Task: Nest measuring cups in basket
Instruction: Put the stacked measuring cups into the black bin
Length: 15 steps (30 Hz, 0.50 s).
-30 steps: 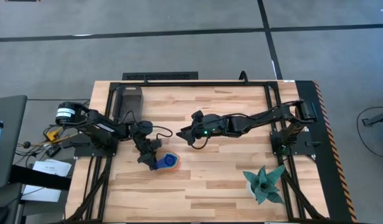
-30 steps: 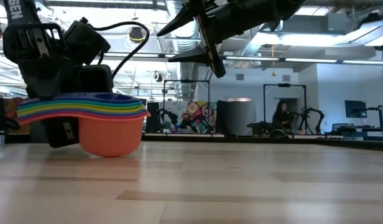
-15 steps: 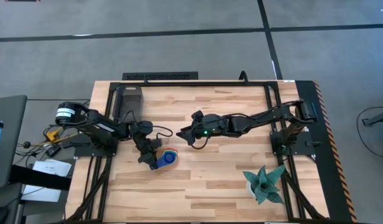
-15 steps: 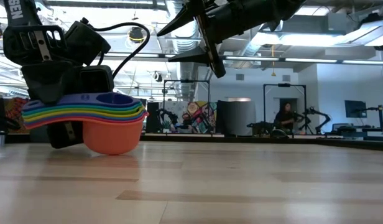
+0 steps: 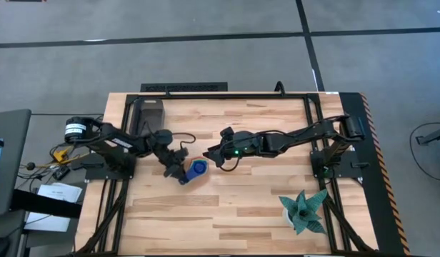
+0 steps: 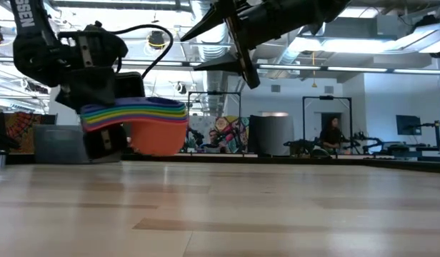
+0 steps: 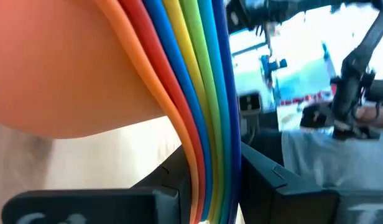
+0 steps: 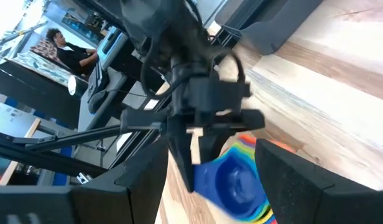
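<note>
The measuring cups (image 5: 198, 170) are nested in one rainbow stack, dark blue on top and orange at the bottom (image 6: 157, 135). My left gripper (image 5: 183, 174) is shut on the stack and holds it above the wood, left of the table's middle. The dark grey basket (image 5: 135, 118) stands at the far left, behind the stack in the low view (image 6: 59, 143). My right gripper (image 5: 214, 156) hangs open and high just right of the stack, touching nothing. My left gripper pinches the layered handles (image 7: 201, 186) of the stack between its two fingers, one finger above (image 6: 98, 86) and one below (image 6: 100, 143). The fingers come nearly level from the table's left. The stack hangs clear of the table, its bowl end (image 6: 163, 107) tipped slightly up.
A black metal frame (image 5: 227, 96) runs around the wooden table. A teal spiky plant (image 5: 303, 210) stands at the near right. Bare wood lies along the near edge. A person (image 6: 333, 132) sits in the room far behind the table.
My left gripper has swung toward the table's far edge and a little right, tipping its fingers upward. The stack of cups, which sat low by the wood, has come up clear of the table and moved with it. It now sits closer to my right gripper.
</note>
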Each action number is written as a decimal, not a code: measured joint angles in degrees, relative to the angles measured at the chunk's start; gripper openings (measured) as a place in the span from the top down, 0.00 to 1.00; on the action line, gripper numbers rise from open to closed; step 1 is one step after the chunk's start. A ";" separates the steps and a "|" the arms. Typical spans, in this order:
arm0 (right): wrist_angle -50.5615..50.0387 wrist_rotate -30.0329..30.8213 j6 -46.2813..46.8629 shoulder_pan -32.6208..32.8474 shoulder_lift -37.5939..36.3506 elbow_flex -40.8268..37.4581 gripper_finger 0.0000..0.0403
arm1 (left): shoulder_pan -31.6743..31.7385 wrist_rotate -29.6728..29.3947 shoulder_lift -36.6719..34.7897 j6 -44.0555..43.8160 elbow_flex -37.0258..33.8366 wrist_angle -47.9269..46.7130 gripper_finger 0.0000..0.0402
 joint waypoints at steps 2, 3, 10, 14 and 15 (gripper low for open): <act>-0.66 0.00 -0.39 0.00 -0.69 0.00 0.34 | 1.48 -0.51 -0.02 -1.07 0.00 1.45 0.80; -1.46 0.02 -0.65 -0.12 -1.29 0.00 0.34 | 2.29 -1.04 -0.04 -1.70 0.00 1.91 0.80; -13.40 1.95 -5.12 -2.08 -9.53 -0.02 0.34 | 7.57 -6.69 -0.04 -5.65 -0.02 6.33 0.80; -21.08 2.08 -8.20 -4.57 -14.96 -0.02 0.34 | 8.98 -12.84 -0.04 -9.67 -0.02 11.14 0.80; -23.30 2.10 -8.88 -5.30 -16.29 -0.02 0.34 | 9.09 -14.53 -0.04 -10.69 -0.02 12.76 0.80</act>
